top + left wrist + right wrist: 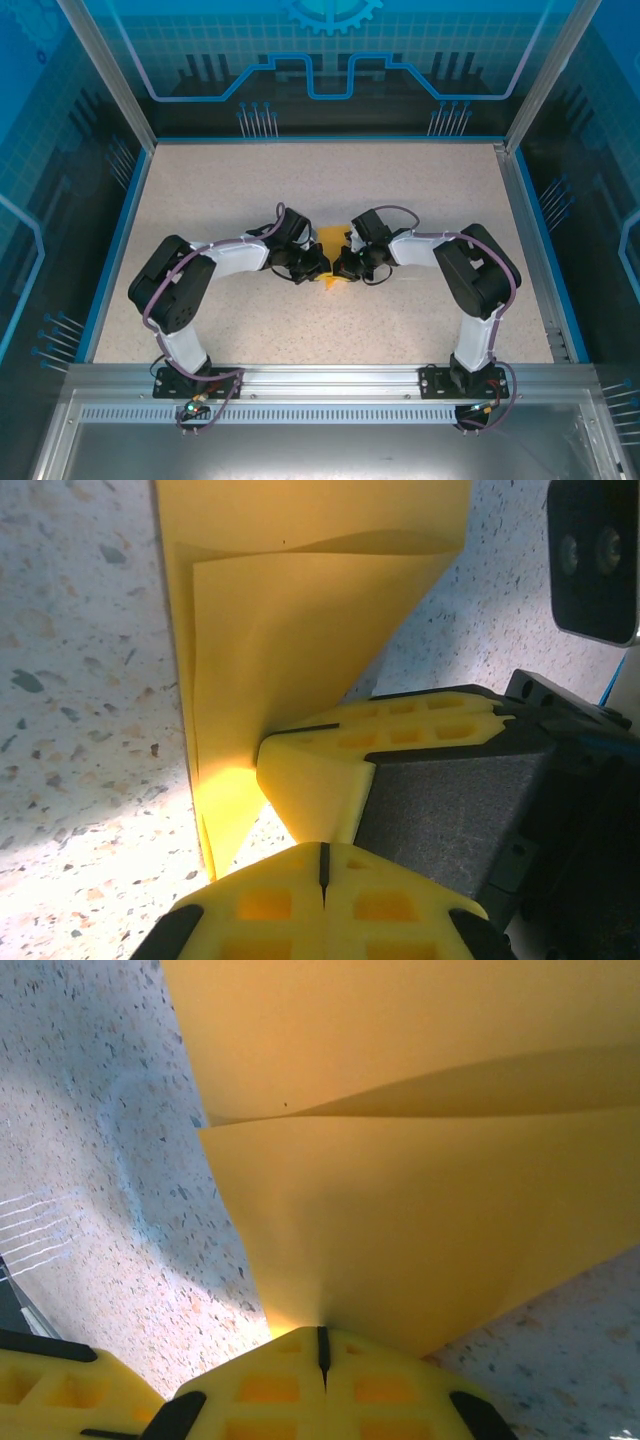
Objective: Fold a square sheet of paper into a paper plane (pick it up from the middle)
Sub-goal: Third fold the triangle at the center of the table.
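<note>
The orange sheet of paper [330,243] lies folded into layered, tapering flaps in the middle of the table, between the two arms. In the left wrist view the paper [300,630] narrows to a point on the tabletop. My left gripper [322,858] is shut with nothing between its jaws, just beside that point. In the top view the left gripper [318,266] and right gripper [341,266] nearly touch tip to tip. My right gripper [322,1345] is shut, and the paper [400,1210] runs into its jaw line, pinched at the near edge. Its fingers [310,780] meet the paper's side.
The speckled tabletop [250,190] is bordered by a blue rim [115,250] and transparent walls. A metal rail [330,380] with both arm bases runs along the near edge. The left gripper's fingers [60,1390] show at the lower left of the right wrist view.
</note>
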`<act>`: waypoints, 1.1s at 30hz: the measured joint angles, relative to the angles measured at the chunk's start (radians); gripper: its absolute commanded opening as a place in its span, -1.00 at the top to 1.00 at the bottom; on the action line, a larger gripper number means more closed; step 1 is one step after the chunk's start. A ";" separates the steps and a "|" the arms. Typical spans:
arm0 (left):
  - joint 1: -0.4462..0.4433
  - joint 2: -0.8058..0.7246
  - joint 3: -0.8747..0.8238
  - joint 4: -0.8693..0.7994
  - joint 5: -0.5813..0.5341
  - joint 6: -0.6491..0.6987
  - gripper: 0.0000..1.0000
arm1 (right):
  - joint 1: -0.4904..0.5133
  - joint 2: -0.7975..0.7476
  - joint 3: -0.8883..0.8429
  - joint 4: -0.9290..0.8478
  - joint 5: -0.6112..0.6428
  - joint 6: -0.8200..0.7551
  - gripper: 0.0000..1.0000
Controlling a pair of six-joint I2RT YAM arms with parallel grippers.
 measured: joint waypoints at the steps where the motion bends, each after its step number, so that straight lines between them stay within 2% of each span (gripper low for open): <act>1: 0.000 0.000 0.000 0.001 0.000 0.000 1.00 | 0.000 0.000 0.000 0.000 -0.001 0.000 1.00; 14: -0.011 -0.023 -0.034 -0.018 -0.057 -0.005 1.00 | -0.004 0.003 0.000 0.002 -0.014 0.016 1.00; 33: -0.024 0.024 -0.073 0.051 -0.026 -0.014 1.00 | -0.004 0.005 0.000 0.006 -0.019 0.019 1.00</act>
